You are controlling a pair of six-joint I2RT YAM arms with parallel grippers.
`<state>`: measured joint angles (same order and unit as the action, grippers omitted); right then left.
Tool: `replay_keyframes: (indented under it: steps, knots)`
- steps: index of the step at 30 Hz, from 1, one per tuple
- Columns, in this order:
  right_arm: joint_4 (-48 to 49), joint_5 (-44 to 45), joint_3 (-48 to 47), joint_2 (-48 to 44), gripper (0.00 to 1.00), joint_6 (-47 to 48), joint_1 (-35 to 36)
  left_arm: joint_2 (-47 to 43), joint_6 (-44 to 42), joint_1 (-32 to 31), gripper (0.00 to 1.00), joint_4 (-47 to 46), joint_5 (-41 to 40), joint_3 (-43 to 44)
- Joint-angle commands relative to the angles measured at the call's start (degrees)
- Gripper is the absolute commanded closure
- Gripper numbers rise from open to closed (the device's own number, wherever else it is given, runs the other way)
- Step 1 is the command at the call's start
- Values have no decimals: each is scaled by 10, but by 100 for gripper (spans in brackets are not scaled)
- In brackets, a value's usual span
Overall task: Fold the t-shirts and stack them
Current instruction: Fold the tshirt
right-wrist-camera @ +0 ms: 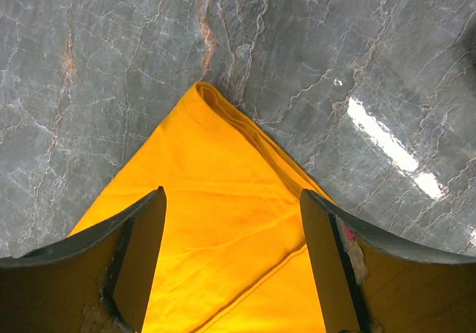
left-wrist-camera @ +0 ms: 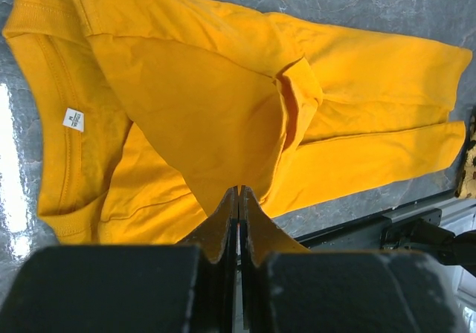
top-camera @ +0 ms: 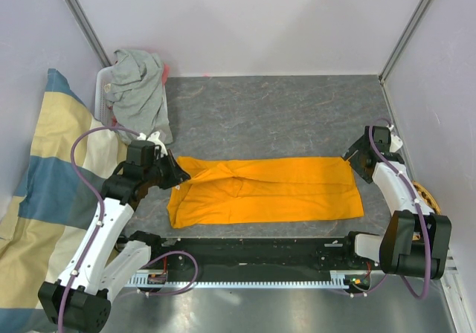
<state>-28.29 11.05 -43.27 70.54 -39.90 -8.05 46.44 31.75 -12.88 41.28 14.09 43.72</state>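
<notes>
Top external view: we are mid-fold, left tool [left-wrist-camera: 238, 193] shut on a flap of the bright orange cotton t-shirt [top-camera: 275, 192], right tool [right-wrist-camera: 232, 198] gaping empty over its corner, which is already laid down.

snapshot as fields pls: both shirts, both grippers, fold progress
orange t-shirt: flat on the table, folded into a long strip, collar end by the left arm
grey t-shirt: crumpled at far left, unfolded
left gripper: shut, pinching an orange flap near the collar
right gripper: open, over the strip's far right corner, not gripping
stack: not started
</notes>
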Motion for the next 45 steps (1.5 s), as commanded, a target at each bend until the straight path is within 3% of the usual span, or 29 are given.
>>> replay_keyframes:
  steps: [1, 2, 5, 10, 16, 23, 29, 35, 45]
  knots:
    - [0, 10, -17, -13, 20, -5, -2, -5, 19, 0, 92, 15, 15, 7]
    - [1, 8, -16, -12, 20, -4, -2, -5, 22, 0, 91, 18, 16, 7]
    - [6, 6, -16, -6, 20, -3, -1, -9, 24, 1, 71, 31, 20, 6]
    - [19, -2, -21, 13, 20, -1, -2, -47, 42, 1, 52, 69, 36, 2]
    - [39, -32, -28, 34, 20, 9, -1, -91, 64, 1, 51, 87, 17, 7]
    - [47, -63, -51, 33, 20, 43, 49, -9, 43, 0, 50, 9, 5, 34]
    - [68, -92, -100, 49, 20, 85, 207, 62, 18, 1, 49, -38, -31, 83]
    - [119, -154, -131, 106, 19, 160, 313, 85, 14, 11, 49, -62, -40, 78]
    - [115, -192, -286, 290, 21, 259, 462, 81, 9, 41, 49, -81, 2, 54]
